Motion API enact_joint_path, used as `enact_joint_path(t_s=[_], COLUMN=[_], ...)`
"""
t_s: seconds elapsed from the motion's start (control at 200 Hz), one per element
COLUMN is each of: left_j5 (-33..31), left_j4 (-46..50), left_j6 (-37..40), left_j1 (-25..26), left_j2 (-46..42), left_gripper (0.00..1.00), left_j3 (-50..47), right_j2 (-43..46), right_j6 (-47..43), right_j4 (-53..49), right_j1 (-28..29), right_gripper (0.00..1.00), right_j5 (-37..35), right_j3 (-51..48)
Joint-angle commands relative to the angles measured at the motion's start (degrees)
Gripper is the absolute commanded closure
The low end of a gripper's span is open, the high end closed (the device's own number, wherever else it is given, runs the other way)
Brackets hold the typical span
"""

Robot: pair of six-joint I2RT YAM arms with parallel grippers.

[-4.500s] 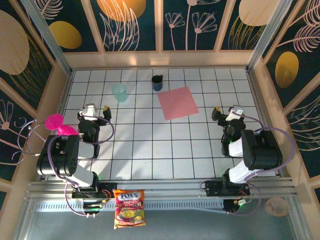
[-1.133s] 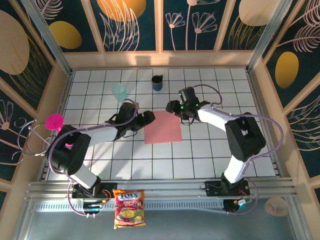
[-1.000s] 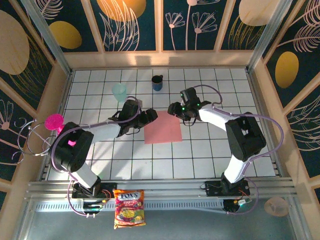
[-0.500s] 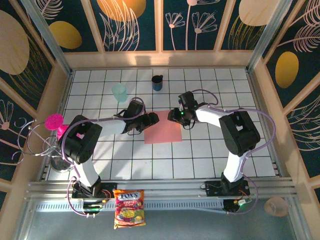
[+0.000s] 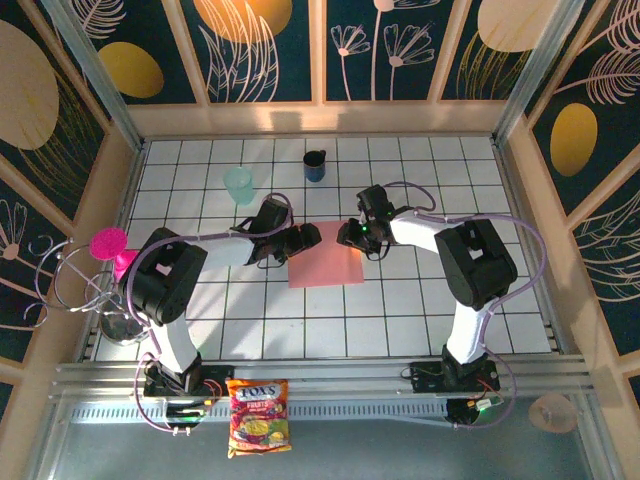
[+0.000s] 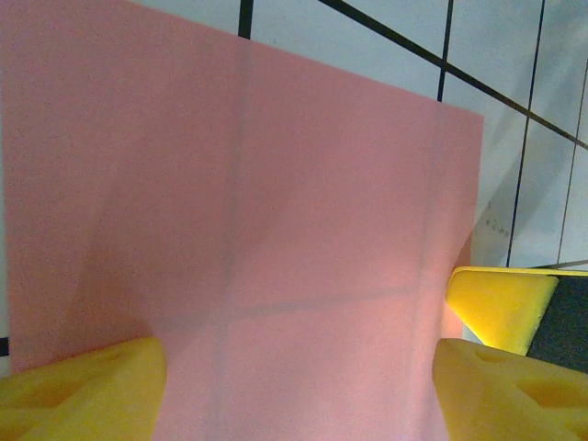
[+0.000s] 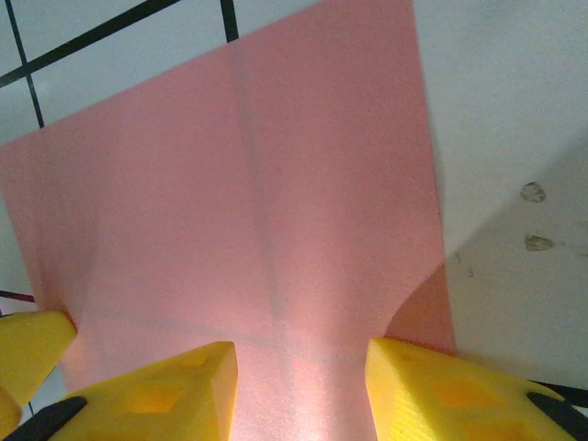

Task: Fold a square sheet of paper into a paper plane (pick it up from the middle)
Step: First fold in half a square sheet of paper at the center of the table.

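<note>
The square sheet of paper (image 5: 326, 260) is salmon pink and lies flat on the white tiled table, with the tile lines (image 6: 276, 230) (image 7: 266, 211) showing faintly through. Both grippers are low over its far edge, close together. My left gripper (image 5: 300, 240) (image 6: 299, 395) is at the far-left corner, its yellow fingers (image 6: 83, 390) wide apart with paper spanning the gap. My right gripper (image 5: 350, 236) (image 7: 301, 395) is at the far-right corner, its fingers (image 7: 459, 390) apart at a narrower gap, the paper running up between them. The right gripper's finger (image 6: 501, 303) shows in the left wrist view.
Behind the sheet stand a teal cup (image 5: 238, 185) and a dark blue cup (image 5: 314, 165). A magenta goblet (image 5: 108, 243) and a wire rack (image 5: 75, 290) sit at the left wall. A snack packet (image 5: 258, 415) lies below the table's near rail.
Over the last second both grippers have drawn closer together along the sheet's far edge. The right jaws have narrowed and the left have narrowed a little. The sheet has not shifted in that time.
</note>
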State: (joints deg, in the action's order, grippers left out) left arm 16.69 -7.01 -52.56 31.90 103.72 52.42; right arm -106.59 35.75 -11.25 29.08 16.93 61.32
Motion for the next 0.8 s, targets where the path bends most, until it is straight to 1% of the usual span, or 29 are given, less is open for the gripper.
enact_joint_path(t_s=[0.0, 0.355, 0.511, 0.691, 0.711, 0.796], left_j5=[0.1, -0.34, -0.49, -1.11, -1.24, -1.79], left_j4=[2.48, 2.17, 2.47, 3.52, 3.64, 4.06], left_j6=[0.61, 0.34, 0.58, 1.35, 1.37, 1.61], left_j1=[0.35, 0.31, 0.35, 0.31, 0.35, 0.35], left_j2=[1.53, 0.57, 0.5, 0.56, 0.55, 0.34], left_gripper=[0.22, 0.21, 0.21, 0.21, 0.21, 0.21], left_j3=[-0.54, -1.64, -1.46, -1.3, -1.28, -1.36], right_j2=[-2.31, -3.34, -3.91, -4.62, -4.74, -5.17], right_j6=[2.01, 5.62, 6.76, 7.54, 7.65, 8.26], right_j4=[0.16, 7.27, 9.84, 12.14, 12.27, 13.52], right_j1=[0.19, 1.15, 1.72, 1.93, 3.0, 3.39], right_gripper=[0.58, 0.62, 0.66, 0.67, 0.68, 0.68], right_j5=[2.56, 9.52, 11.73, 14.02, 14.21, 15.25], right_j3=[-2.04, -2.94, -3.29, -3.05, -3.0, -2.92])
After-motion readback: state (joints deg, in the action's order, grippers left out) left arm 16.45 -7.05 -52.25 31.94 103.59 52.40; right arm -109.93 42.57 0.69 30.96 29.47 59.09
